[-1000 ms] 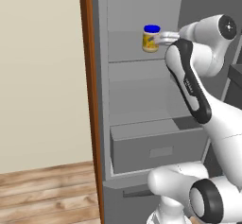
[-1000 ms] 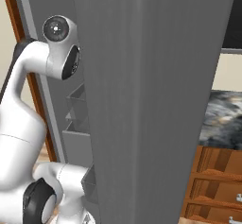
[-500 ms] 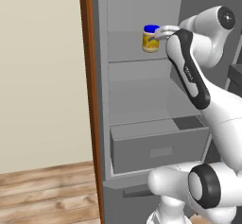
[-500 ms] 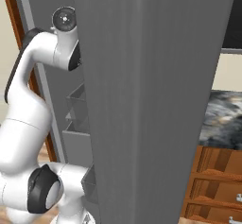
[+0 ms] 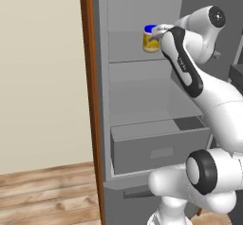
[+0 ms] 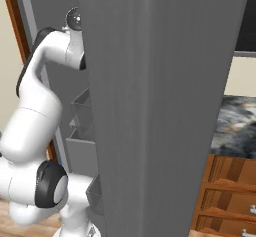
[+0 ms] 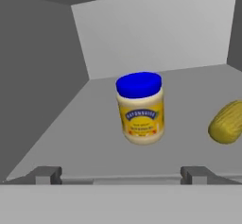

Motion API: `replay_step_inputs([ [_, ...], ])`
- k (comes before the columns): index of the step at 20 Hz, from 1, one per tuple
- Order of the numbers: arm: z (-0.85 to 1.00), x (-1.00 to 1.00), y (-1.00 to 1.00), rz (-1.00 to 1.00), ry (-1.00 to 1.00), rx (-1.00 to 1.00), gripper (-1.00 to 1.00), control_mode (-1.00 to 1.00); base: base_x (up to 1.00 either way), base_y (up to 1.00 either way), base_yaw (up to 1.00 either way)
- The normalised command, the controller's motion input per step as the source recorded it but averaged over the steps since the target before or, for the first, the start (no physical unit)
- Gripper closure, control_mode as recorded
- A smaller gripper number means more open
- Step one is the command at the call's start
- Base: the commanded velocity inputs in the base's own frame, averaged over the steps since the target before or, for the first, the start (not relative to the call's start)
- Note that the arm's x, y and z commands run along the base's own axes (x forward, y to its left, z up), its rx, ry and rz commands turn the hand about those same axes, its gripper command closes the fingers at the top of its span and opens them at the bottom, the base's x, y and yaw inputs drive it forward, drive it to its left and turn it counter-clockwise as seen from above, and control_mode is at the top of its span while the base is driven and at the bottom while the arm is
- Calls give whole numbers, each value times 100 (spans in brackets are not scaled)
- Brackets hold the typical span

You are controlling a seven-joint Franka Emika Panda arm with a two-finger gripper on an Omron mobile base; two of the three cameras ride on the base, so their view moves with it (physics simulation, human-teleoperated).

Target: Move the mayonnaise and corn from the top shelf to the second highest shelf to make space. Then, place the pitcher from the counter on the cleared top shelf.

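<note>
mayonnaise (image 7: pixel 140 108) — blue lid, yellow label, writing reads MAYONNAISE | corn (image 7: pixel 227 122) beside

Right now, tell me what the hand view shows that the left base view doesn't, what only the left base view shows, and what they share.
Hand view alone: the corn lying right of the jar, apart from it, and the open gripper with its tips wide, short of the jar.
Left base view alone: the second highest shelf, the drawer under it, the wooden floor and the arm reaching in.
Shared: the mayonnaise standing upright on the top shelf.
</note>
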Motion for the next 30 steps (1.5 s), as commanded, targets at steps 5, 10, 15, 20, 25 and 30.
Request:
replay_step_inputs([
  [5, -4, 48, 0, 0, 0, 0, -100, -100, 0, 0, 0],
  [10, -6, 44, 0, 0, 0, 0, -100, -100, 0, 0, 0],
  [15, -8, 41, 0, 0, 0, 0, -100, -100, 0, 0, 0],
  [20, -9, 40, -3, 0, 0, 0, -100, -100, 0, 0, 0],
  [25, -8, 40, -8, 0, 0, 0, -100, -100, 0, 0, 0],
  [30, -5, 40, -5, 0, 0, 0, -100, -100, 0, 0, 0],
])
